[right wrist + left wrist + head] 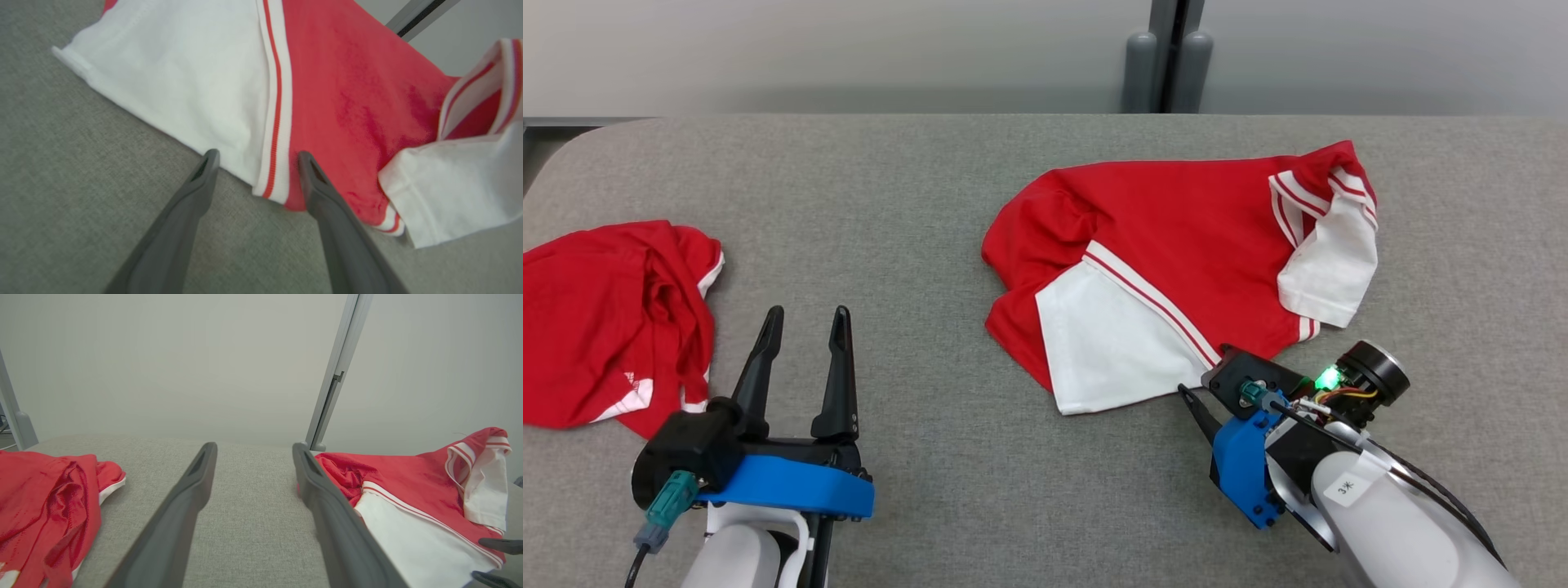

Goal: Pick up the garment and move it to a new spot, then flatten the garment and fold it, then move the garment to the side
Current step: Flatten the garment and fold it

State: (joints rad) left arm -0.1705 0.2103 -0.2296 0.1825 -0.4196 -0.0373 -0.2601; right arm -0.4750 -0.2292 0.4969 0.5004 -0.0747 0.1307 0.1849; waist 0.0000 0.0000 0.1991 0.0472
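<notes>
The garment (1168,245) is a red shirt with white panels and striped trim, lying crumpled on the grey table at centre right. It also appears in the left wrist view (408,477) and the right wrist view (347,102). My right gripper (1201,380) is open at the garment's near edge. Its fingers straddle the striped seam at the hem (257,155), with nothing gripped. Far to the left, my left gripper (809,318) stands open over bare table (254,446), with nothing between its fingers.
A second red garment (613,318) lies bunched at the table's left edge (41,498). The grey fabric tabletop (931,204) stretches between the two garments. A pale wall and a grey post (1168,57) stand behind the table's far edge.
</notes>
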